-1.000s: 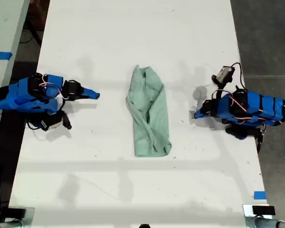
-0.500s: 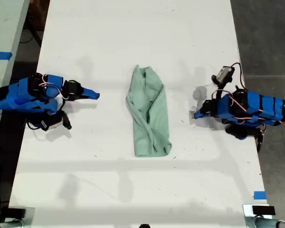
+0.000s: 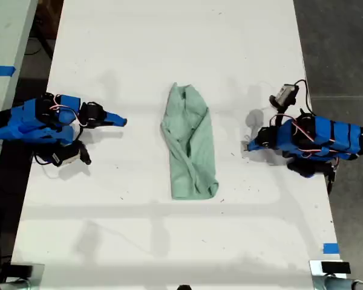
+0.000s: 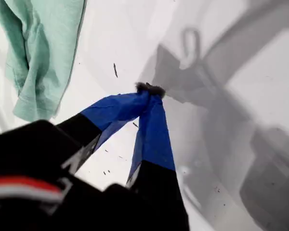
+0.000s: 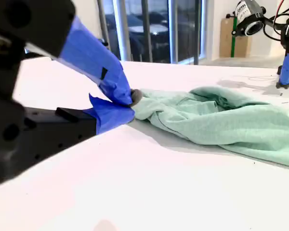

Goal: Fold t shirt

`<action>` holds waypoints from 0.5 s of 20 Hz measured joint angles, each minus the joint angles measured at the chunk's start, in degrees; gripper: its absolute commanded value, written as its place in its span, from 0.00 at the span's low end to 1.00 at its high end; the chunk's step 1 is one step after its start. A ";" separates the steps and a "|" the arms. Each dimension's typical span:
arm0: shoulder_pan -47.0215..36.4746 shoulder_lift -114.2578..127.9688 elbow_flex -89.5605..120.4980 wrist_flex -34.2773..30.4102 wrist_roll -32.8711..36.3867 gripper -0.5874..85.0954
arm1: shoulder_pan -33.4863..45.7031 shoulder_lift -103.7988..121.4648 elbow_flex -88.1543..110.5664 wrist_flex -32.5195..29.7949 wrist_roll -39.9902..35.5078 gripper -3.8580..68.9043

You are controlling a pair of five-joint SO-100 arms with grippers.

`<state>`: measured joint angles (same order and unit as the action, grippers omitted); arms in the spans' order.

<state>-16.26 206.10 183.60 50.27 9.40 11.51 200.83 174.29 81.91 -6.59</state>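
Lying lengthwise between two clenched grippers

Exterior view: the t shirt (image 3: 190, 151) lies in the middle of the frame on the white table (image 3: 139, 48). It is a pale mint-green strip of wrinkled cloth, narrower at its upper end and wider at the lower. My second gripper (image 3: 122, 121) sits at centre-left of the exterior view and my first gripper (image 3: 249, 146) at centre-right. Both point at the cloth and both are well apart from it.

First wrist view: my first gripper (image 4: 149, 91) has its blue-taped fingers pinched together at the tips, with nothing between them. It is low over the smooth table (image 4: 231, 96), which carries a few dark specks. A hemmed end of the t shirt (image 4: 43, 53) lies off to one side, clear of the fingers.

Second wrist view: my second gripper (image 5: 131, 103) is likewise clenched on nothing. The t shirt (image 5: 221, 120) lies ahead of its tips as a soft, creased ridge.
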 measured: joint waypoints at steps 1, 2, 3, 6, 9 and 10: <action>0.00 0.00 0.00 0.00 0.00 0.00 | 0.00 0.00 0.00 0.00 0.00 0.02; 0.00 0.00 0.00 0.00 0.00 0.00 | -0.09 0.00 0.00 0.00 0.00 0.02; 0.00 0.00 0.00 0.00 0.00 0.00 | -0.26 0.00 0.00 0.00 0.00 0.02; 0.00 0.00 0.00 0.00 0.00 0.00 | -0.44 0.00 0.00 0.00 0.00 0.02; 0.00 0.00 0.00 0.00 0.00 0.00 | -0.44 0.00 0.00 0.00 0.00 0.02; 0.00 0.00 0.00 0.00 0.00 0.00 | -0.44 0.00 0.00 0.00 0.00 0.02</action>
<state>-16.26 206.10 183.60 50.27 9.40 11.07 200.83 174.29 81.91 -6.59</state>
